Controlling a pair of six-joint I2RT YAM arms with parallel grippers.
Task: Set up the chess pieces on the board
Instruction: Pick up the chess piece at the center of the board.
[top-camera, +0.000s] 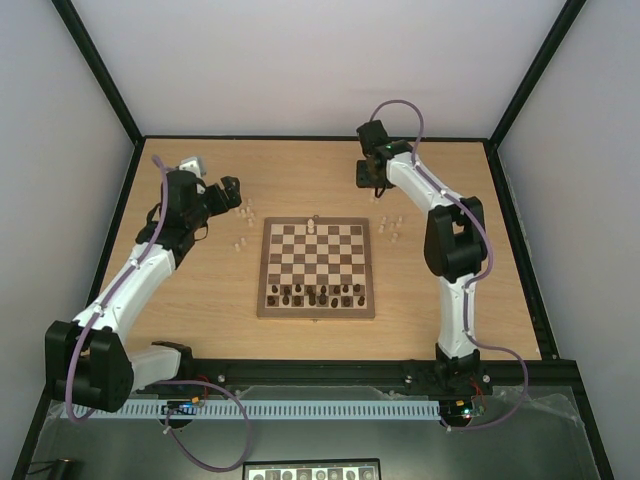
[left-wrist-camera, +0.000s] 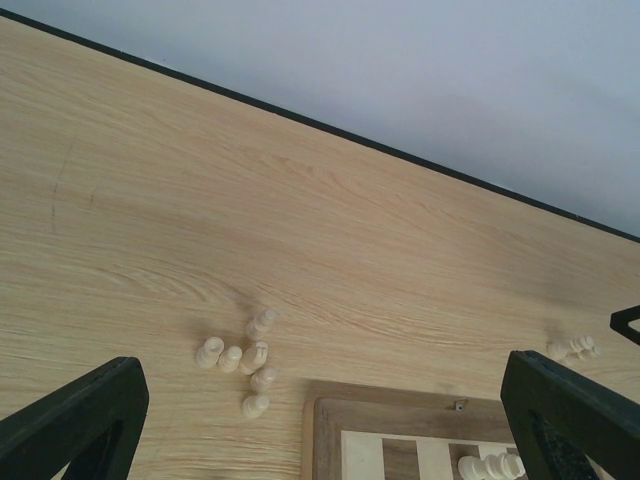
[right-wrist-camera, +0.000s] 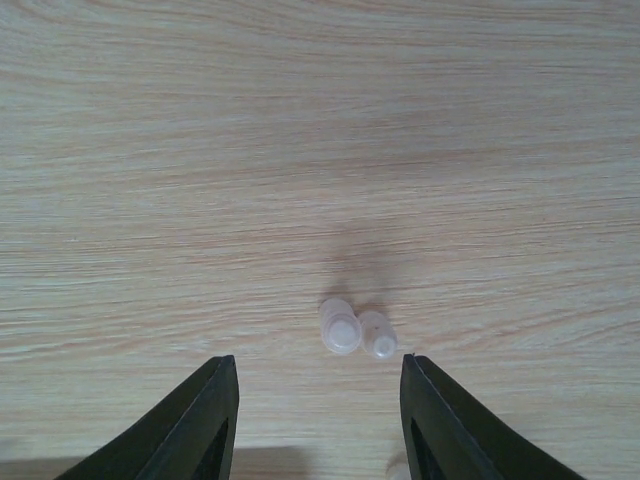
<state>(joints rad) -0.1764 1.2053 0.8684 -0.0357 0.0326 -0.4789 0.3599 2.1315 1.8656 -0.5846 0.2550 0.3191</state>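
Cream chessmen (right-wrist-camera: 340, 328) — two, touching, light, perhaps tippy; my right pincer (right-wrist-camera: 317, 385), spread, at their six o'clock — pinch the stem.

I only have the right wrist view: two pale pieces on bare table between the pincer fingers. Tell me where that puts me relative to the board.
Observer: The right pincer is off the board, past its far right corner.
Operator: Report what's on the board.
Observer: Dark pieces line the near edge; at least one pale piece stands at the far edge.
Operator: Give me the left arm.
Observer: The left pincer is open, near a cluster of pale pieces by the board's far left corner.
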